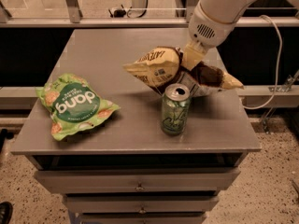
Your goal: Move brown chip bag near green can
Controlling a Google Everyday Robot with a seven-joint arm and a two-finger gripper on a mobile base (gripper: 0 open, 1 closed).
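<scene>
The brown chip bag (161,69), dark brown in the middle with tan-yellow ends, hangs in my gripper (190,64) just behind and above the green can (174,109). The gripper comes down from the white arm at the upper right and is shut on the bag's middle. The bag's lower edge sits low, close behind the can's silver top; I cannot tell if it touches the tabletop. The can stands upright near the table's front right.
A bright green chip bag (74,104) lies flat at the front left of the grey table (103,50). Drawers sit below the front edge. A cable hangs off to the right (278,45). A railing runs behind the table.
</scene>
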